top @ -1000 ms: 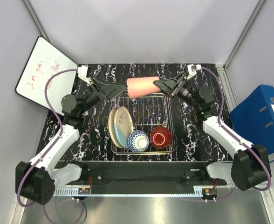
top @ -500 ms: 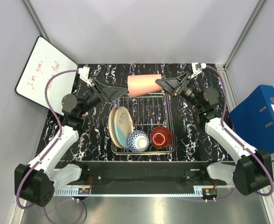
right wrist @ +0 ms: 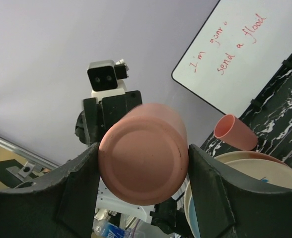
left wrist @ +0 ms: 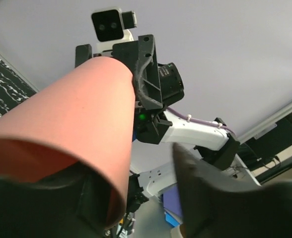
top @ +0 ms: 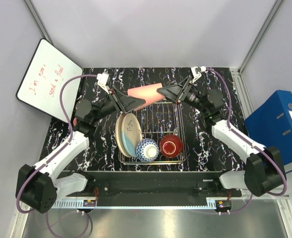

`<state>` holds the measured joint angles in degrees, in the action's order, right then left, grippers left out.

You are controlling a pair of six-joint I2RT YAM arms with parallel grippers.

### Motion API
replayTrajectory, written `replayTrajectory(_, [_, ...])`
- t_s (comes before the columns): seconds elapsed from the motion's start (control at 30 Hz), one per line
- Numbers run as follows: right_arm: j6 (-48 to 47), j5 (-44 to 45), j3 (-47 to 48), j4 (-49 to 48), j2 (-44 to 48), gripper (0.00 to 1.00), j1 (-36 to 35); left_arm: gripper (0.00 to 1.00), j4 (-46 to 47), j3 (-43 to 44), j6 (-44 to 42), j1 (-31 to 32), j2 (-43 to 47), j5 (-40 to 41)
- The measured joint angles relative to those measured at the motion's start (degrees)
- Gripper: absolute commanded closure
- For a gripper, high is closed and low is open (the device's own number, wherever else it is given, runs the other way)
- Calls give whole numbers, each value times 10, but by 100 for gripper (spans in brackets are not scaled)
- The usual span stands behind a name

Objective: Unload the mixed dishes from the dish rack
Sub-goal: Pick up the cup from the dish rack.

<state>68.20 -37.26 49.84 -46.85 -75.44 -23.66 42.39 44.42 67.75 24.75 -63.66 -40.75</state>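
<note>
Cup [top: 145, 92] above rack [top: 161, 119]: right jaws clamp base, left jaws spread at rim. Second cup [right wrist: 234, 132] outside rack; plates [top: 126, 134], bowls [top: 148, 149] left inside.

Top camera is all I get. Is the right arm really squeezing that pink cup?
Observer: Squeezing. On the right wrist camera the right gripper has a finger pressed on each side of the pink cup's flat bottom.
Operator: Has the left one grabbed it too?
Observer: Not yet. The left wrist camera shows the left gripper with one finger inside the cup's mouth, the other finger outside with a gap.
Operator: Any other pink cup?
Observer: Yes, the right wrist camera shows a second pink cup on the table near the whiteboard; the left arm mostly hides it from you.
</note>
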Motion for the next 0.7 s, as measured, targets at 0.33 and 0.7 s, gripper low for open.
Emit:
replayTrajectory(0.33, [-27, 6, 4, 56, 20, 0, -3, 100, -93, 15, -55, 2, 20, 2])
replayTrajectory(0.7, [-248, 263, 106, 474, 165, 0, -3, 100, -755, 527, -304, -53, -93, 373])
